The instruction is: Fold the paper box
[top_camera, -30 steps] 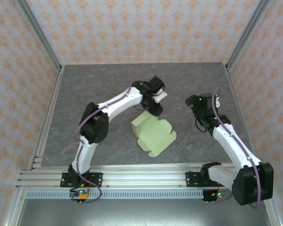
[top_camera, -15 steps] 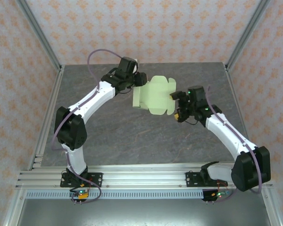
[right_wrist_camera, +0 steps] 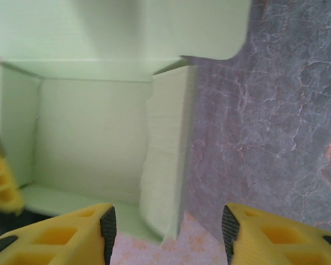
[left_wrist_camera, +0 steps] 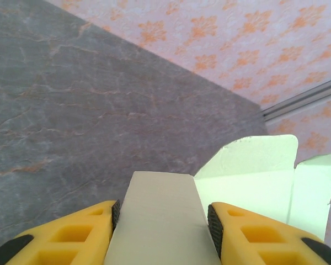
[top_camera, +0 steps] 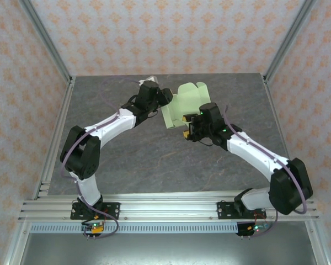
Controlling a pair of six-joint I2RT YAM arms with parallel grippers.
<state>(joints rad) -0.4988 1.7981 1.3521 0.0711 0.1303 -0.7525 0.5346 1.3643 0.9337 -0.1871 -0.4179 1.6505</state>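
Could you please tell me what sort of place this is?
Likely a purpose-built robot test cell: a grey stone-look table, aluminium frame rails and floral-patterned backdrop walls enclosing it.

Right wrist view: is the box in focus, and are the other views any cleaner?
Right wrist: the paper box is soft, its wall edge fuzzy, its top flap washed out; left wrist: the panel near the lens is blurred, the table veining sharper; top external: even light, crisp, only faint shadows.

No legible text anywhere, it seems.
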